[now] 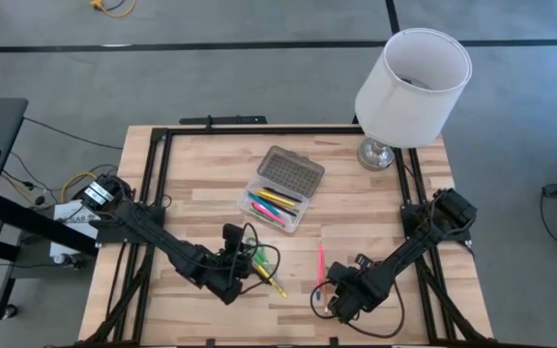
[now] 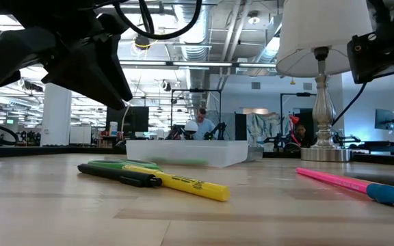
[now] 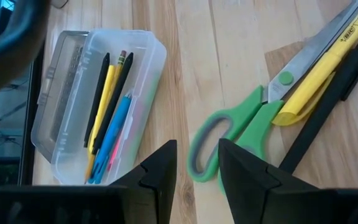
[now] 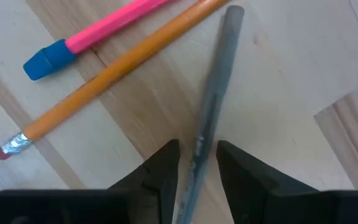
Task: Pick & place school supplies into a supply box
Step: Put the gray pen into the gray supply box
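The supply box (image 1: pixel 280 193) stands open mid-table, its grey lid (image 1: pixel 291 169) folded back, with pens and pencils (image 3: pixel 107 118) lying inside. Green-handled scissors (image 3: pixel 229 137), a yellow highlighter (image 3: pixel 319 81) and a black pen (image 3: pixel 328 106) lie together on the wood. My left gripper (image 3: pixel 197 168) hovers open just above the scissors' handle. A pink pen (image 4: pixel 110 22) with a blue cap, an orange pencil (image 4: pixel 104 74) and a grey pen (image 4: pixel 213 93) lie at the near right. My right gripper (image 4: pixel 197 162) points down, open, one finger on either side of the grey pen's end.
A white-shaded lamp (image 1: pixel 409 87) stands on its metal foot at the table's far right corner. Black frame rails (image 1: pixel 153 193) run along the left, right and far sides. Bare wood lies between the box and the two groups of supplies.
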### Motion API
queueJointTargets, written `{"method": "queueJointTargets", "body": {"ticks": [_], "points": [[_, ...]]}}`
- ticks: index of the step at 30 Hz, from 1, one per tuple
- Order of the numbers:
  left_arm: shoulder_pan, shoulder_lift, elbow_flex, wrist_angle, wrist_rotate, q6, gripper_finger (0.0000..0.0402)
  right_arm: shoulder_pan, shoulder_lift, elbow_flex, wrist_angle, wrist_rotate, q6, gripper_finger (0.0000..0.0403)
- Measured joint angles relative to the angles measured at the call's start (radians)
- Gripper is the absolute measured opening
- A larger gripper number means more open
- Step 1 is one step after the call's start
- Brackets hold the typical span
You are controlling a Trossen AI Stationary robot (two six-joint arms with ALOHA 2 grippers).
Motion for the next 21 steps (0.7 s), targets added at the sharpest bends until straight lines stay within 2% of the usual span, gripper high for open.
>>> {"method": "queueJointTargets", "body": {"ticks": [9, 21], "points": [[0.016, 0.0, 0.0, 0.002, 0.002, 0.001, 0.0113, 0.0, -0.001, -0.002, -0.002, 0.0, -0.002, 0.0105], [0.016, 0.0, 0.0, 0.002, 0.003, 0.001, 0.0113, 0.0, 0.001, -0.003, -0.003, -0.021, -0.028, 0.007]]}}
